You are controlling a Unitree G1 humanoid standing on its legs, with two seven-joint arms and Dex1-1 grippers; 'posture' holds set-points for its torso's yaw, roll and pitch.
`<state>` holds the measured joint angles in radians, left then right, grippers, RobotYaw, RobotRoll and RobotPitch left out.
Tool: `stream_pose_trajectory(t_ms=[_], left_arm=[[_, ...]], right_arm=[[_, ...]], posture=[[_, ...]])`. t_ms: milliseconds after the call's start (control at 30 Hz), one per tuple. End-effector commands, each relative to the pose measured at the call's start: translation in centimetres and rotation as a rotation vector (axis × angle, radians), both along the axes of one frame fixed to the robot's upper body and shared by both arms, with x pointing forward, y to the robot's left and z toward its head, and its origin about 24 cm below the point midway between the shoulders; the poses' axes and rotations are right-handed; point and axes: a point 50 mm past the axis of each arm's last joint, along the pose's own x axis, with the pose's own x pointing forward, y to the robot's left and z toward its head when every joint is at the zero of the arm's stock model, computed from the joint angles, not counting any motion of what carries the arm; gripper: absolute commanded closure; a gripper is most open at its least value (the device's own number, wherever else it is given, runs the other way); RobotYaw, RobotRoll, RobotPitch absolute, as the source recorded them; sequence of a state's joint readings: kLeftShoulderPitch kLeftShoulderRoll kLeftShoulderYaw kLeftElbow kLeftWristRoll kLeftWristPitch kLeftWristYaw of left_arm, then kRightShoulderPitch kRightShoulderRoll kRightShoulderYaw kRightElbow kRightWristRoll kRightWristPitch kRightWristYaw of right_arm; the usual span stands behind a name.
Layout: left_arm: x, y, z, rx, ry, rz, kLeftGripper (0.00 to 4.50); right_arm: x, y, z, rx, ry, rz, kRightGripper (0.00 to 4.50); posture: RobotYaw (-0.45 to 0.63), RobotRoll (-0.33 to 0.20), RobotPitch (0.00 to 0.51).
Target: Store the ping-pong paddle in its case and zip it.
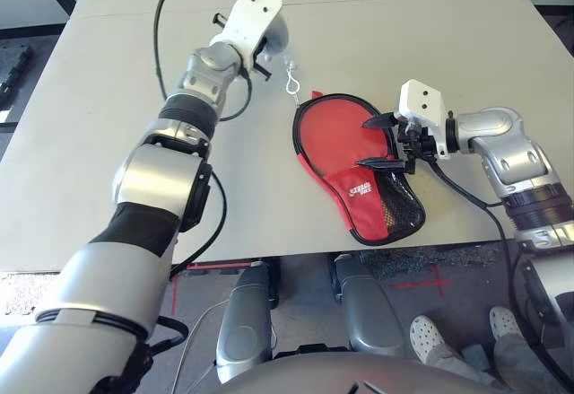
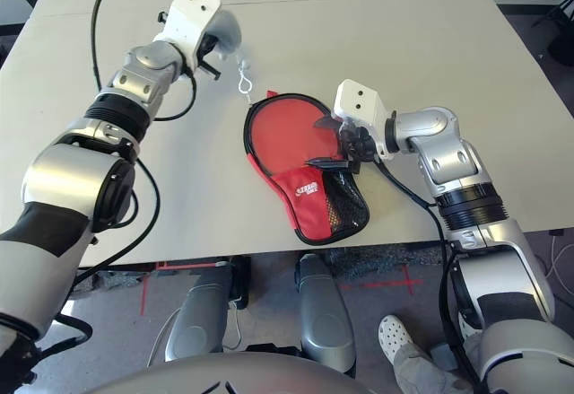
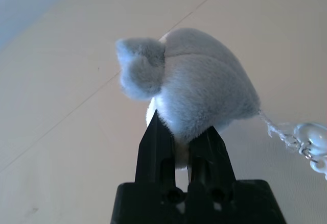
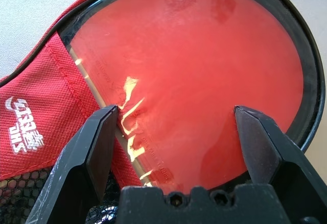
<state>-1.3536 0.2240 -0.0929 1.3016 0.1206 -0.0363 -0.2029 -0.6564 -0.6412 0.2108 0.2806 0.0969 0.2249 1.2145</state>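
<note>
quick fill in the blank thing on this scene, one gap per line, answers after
The left tool is shut on a soft grey ____ toy.
The right tool's fingers stand ____ above the case.
The small logo on the case is ____.
The pocket beside the logo, on the side nearer the right arm, is made of black ____.

Missing words: plush; apart; white; mesh.

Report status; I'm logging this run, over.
Left end effector shut on grey plush. Right end effector open over case. Paddle inside.
</note>
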Motion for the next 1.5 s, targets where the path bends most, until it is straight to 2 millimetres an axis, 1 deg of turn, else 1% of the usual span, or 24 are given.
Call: stream_pose_trajectory(t_ms=[33,100,200,300,367,500,767,867,1033,1167,1267,1367,1400,1433,1467,1500], left_arm=[[0.1,-0.9,3.1,-0.086,-0.153,0.055,4.47],[0.0,-1.7,3.0,-0.105,-0.156,0.043,4.47],[-0.1,-2.5,2.9,-0.12,-0.157,0.025,4.47],[-0.3,-4.2,2.4,-0.132,-0.126,-0.025,4.48],[-0.5,-4.9,2.1,-0.133,-0.115,-0.049,4.48],[-0.7,-6.1,1.8,-0.166,-0.092,-0.075,4.48],[-1.9,-10.5,1.9,-0.198,-0.069,-0.2,4.48],[-2.6,-12.6,2.1,-0.213,-0.067,-0.269,4.48],[-3.6,-14.9,1.7,-0.224,-0.041,-0.341,4.48],[-4.5,-16.5,0.7,-0.199,-0.003,-0.415,4.48],[-5.4,-17.9,-0.8,-0.164,0.064,-0.512,4.48],[-6.3,-18.8,-2.3,-0.142,0.157,-0.621,4.48],[-6.5,-18.9,-2.5,-0.14,0.175,-0.647,3.74],[-6.6,-19.0,-2.5,-0.143,0.184,-0.666,3.45],[-6.6,-19.0,-2.5,-0.146,0.187,-0.681,3.03],[-6.6,-19.0,-2.4,-0.145,0.189,-0.697,2.71]], right_arm=[[-0.9,-0.5,-3.5,-0.079,0.137,-0.032,0.0],[-1.1,-0.6,-3.6,-0.079,0.139,-0.036,0.0],[-1.2,-0.6,-3.6,-0.079,0.14,-0.04,0.0],[-1.3,-0.7,-3.7,-0.078,0.142,-0.048,0.0],[-1.4,-0.7,-3.7,-0.077,0.143,-0.05,0.0],[-1.4,-0.6,-3.8,-0.076,0.144,-0.053,0.0],[-1.5,-0.4,-4.1,-0.07,0.149,-0.058,0.0],[-1.7,-0.5,-4.2,-0.068,0.15,-0.064,0.0],[-1.9,-0.5,-4.4,-0.069,0.154,-0.069,0.0],[-2.0,-0.6,-4.4,-0.069,0.153,-0.074,0.0],[-2.0,-0.6,-4.4,-0.068,0.152,-0.078,0.0],[-2.1,-0.6,-4.4,-0.067,0.153,-0.08,0.0],[-2.1,-0.6,-4.5,-0.066,0.154,-0.08,0.0],[-2.1,-0.6,-4.5,-0.066,0.154,-0.08,0.0],[-2.1,-0.6,-4.5,-0.065,0.154,-0.081,0.0],[-2.1,-0.6,-4.5,-0.065,0.155,-0.081,0.0]], posture=[[-0.11,0.0,0.248],[-0.11,0.0,0.248],[-0.12,0.0,0.248],[-0.13,0.0,0.249],[-0.13,0.0,0.249],[-0.13,0.0,0.249],[-0.15,0.0,0.243],[-0.16,0.0,0.239],[-0.18,0.0,0.229],[-0.18,0.0,0.227],[-0.18,0.0,0.231],[-0.18,0.0,0.234],[-0.18,0.0,0.234],[-0.18,0.0,0.234],[-0.18,0.0,0.234],[-0.17,0.0,0.236]])
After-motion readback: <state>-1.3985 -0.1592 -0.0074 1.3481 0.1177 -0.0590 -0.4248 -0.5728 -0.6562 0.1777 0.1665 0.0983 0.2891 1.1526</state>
